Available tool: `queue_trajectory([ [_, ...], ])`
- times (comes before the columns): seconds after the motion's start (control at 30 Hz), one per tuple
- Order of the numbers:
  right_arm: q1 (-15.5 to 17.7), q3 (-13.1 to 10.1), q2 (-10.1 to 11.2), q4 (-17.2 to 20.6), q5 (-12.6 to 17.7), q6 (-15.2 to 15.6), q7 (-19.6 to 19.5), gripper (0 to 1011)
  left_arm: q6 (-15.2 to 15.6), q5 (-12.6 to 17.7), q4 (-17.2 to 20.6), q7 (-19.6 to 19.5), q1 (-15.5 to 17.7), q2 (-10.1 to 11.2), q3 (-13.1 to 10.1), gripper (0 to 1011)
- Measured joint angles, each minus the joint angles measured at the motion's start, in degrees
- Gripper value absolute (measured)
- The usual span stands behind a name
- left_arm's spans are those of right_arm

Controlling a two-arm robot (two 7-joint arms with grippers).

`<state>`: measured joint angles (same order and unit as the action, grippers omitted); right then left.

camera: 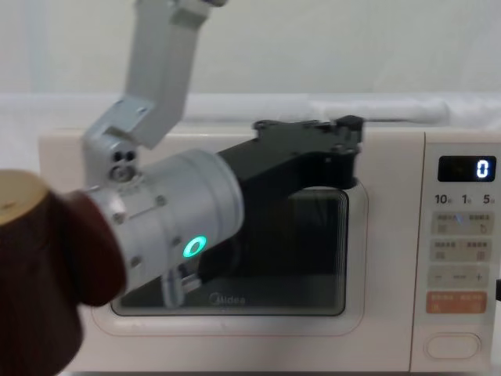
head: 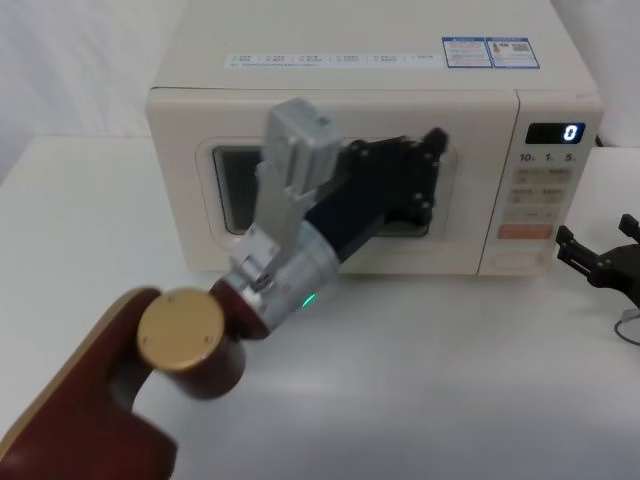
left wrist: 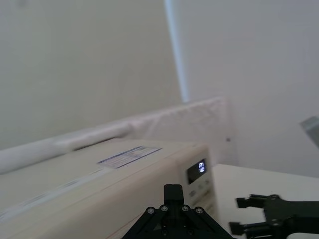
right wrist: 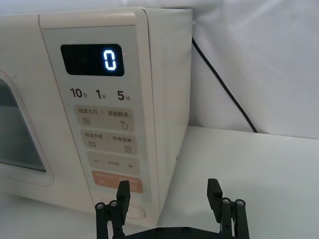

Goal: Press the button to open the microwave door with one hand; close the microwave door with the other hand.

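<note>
We see the microwave door [head: 330, 200] sitting flush with the cabinet on the bench [head: 440, 380], looks closed. The left gripper [head: 432, 170] is pressed up against the door near the upper right corner of the window; we cannot tell whether its fingers are spread or together. The right gripper [right wrist: 169, 196] hangs just beside the microwave's lower right corner, fingers [right wrist: 215, 191] spread, holding nothing. The button [camera: 456, 345] sits at the bottom of the control panel [camera: 460, 251], below the orange key [camera: 456, 301], untouched right now.

Risks as we judge them: if the button gets pressed while the left arm leans on the door, the door cannot swing out. The spread right fingers could straddle the button or hit the orange key instead. Pushing hard could slide the whole microwave back.
</note>
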<state>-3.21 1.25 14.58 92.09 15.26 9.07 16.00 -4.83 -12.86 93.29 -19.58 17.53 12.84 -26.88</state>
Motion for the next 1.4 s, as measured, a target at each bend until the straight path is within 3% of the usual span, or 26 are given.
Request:
queue_trajectory([
  [0.3, 0.0, 0.0, 0.0, 0.0, 0.0, 0.0, 0.0, 1002, -1.8, 3.0, 4.6, 7.2, -7.8, 0.1, 4.7, 0],
  [0.47, 0.0, 0.0, 0.0, 0.0, 0.0, 0.0, 0.0, 1002, -2.1, 4.0, 7.0, 11.1, -12.1, -0.3, 8.9, 0],
  [0.7, 0.0, 0.0, 0.0, 0.0, 0.0, 0.0, 0.0, 1002, -1.9, 4.3, 9.4, 13.6, -15.5, -0.2, 13.2, 0],
  [1.0, 0.0, 0.0, 0.0, 0.0, 0.0, 0.0, 0.0, 1002, -1.0, 4.6, 13.5, 16.8, -22.5, 0.4, 20.6, 0],
  [1.4, 0.0, 0.0, 0.0, 0.0, 0.0, 0.0, 0.0, 1003, -0.6, 3.7, 14.6, 19.1, -27.4, -0.7, 28.7, 0],
])
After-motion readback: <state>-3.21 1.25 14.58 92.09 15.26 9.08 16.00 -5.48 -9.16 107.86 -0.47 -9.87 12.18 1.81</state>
